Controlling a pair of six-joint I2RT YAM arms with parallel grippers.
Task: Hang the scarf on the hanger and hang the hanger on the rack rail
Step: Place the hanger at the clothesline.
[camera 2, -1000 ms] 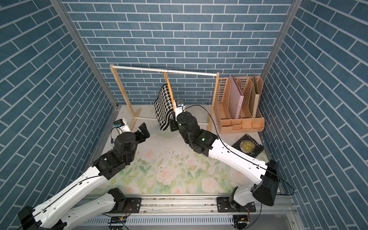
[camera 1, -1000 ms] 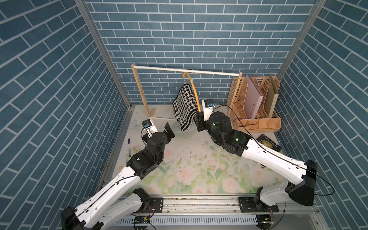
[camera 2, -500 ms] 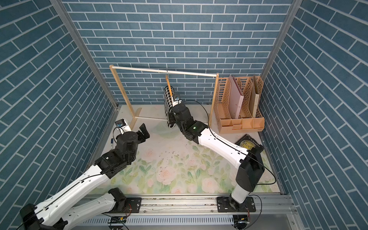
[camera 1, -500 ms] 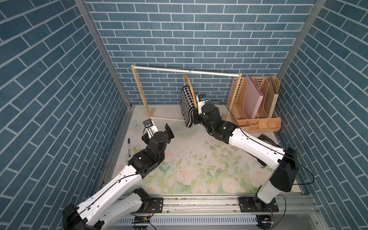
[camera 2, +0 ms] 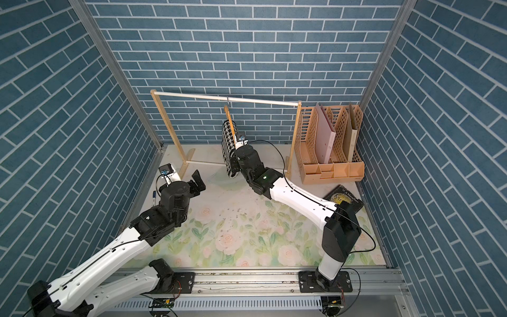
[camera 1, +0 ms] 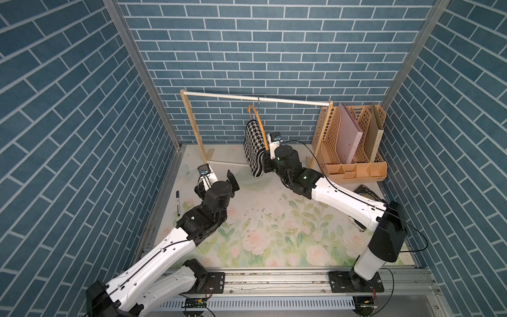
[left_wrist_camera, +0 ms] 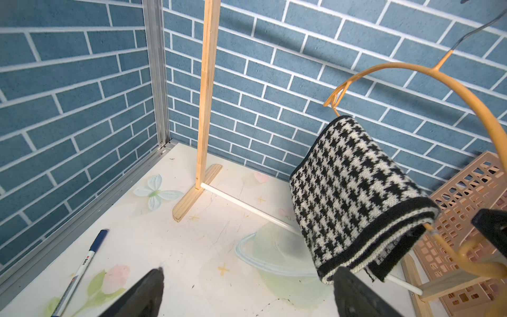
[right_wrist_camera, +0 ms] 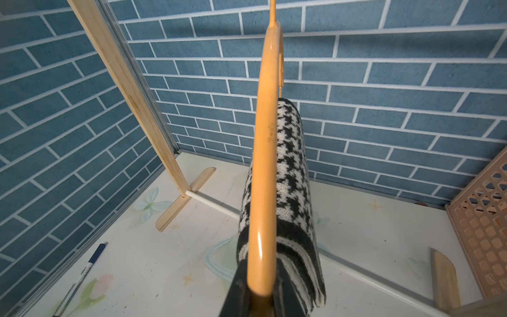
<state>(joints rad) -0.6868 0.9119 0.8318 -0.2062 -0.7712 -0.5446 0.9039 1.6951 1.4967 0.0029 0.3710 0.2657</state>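
Observation:
The black-and-white houndstooth scarf (camera 1: pixel 253 144) (camera 2: pixel 228 142) lies folded over the bottom bar of the orange hanger (camera 1: pixel 258 118) (camera 2: pixel 229 120), whose dark hook sits on the rack's top rail. Both top views show the hanger almost edge-on. My right gripper (camera 1: pixel 265 164) (right_wrist_camera: pixel 260 277) is shut on the hanger's (right_wrist_camera: pixel 264 164) near lower end, with the scarf (right_wrist_camera: pixel 295 178) draped just behind its fingers. My left gripper (camera 1: pixel 218 181) (left_wrist_camera: pixel 249 274) stands open and empty above the mat, left of the scarf (left_wrist_camera: pixel 356 192) and apart from it.
The pale wooden rail rack (camera 1: pixel 192 120) stands at the back, its white bottom rod (left_wrist_camera: pixel 247 204) running under the scarf. A tan file organiser (camera 1: pixel 354 167) stands at the back right, a dark book (camera 1: pixel 370 193) in front of it. A pen (camera 1: pixel 177 201) lies by the left wall.
The right arm has pushed its end of the hanger toward the back, so hanger and scarf have turned from broadside to nearly edge-on. The left arm has hardly moved.

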